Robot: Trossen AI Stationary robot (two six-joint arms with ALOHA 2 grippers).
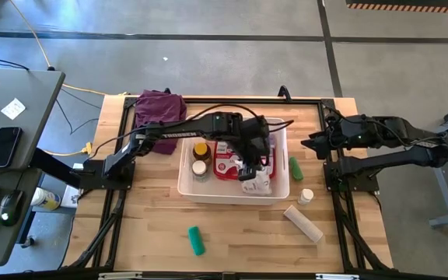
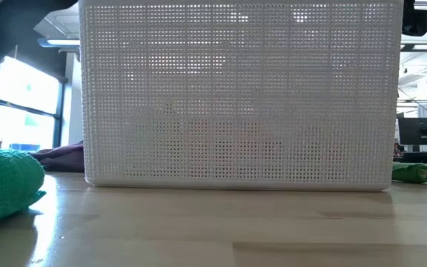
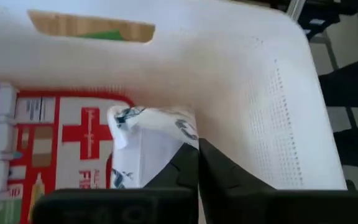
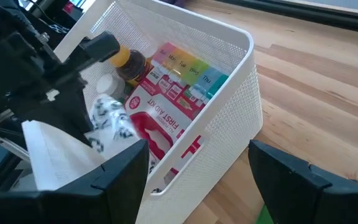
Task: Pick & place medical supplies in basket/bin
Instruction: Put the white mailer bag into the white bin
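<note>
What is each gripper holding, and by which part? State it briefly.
The left gripper is shut inside the basket, its tips against an edge of the white printed packet; whether it pinches the packet cannot be told. The right gripper is open and holds nothing.

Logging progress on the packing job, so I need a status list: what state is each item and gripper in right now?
basket: upright, partly filled
first-aid pouch: in basket
amber bottle: in basket
white packet: in basket, left gripper shut on it
right gripper: open, waiting beside the basket
green tube: on table
beige roll: on table
</note>
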